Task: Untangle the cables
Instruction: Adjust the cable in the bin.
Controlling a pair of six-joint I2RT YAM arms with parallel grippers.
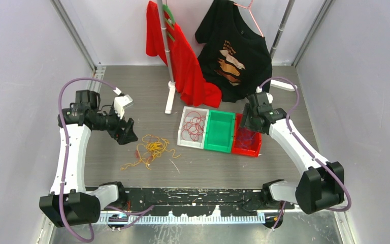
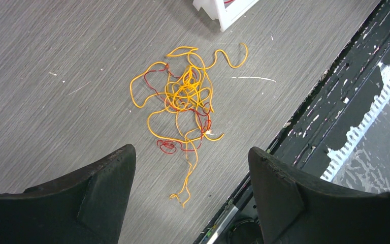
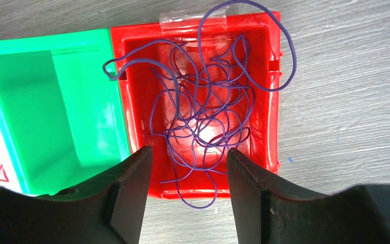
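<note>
A tangle of yellow and red cables (image 1: 151,150) lies on the grey table; in the left wrist view the tangle (image 2: 183,101) lies ahead of my fingers. My left gripper (image 1: 127,133) (image 2: 190,157) is open and empty, just left of the tangle. Purple cables (image 3: 205,112) fill the red bin (image 1: 247,144) (image 3: 271,127), some looping over its rim. Red cables (image 1: 194,125) lie in the white bin (image 1: 180,133). My right gripper (image 1: 248,124) (image 3: 189,157) is open and empty, above the red bin.
An empty green bin (image 1: 219,131) (image 3: 45,101) sits between the white and red bins. A clothes rack (image 1: 168,61) with a red shirt and a black T-shirt stands at the back. A black rail (image 1: 193,195) runs along the near edge.
</note>
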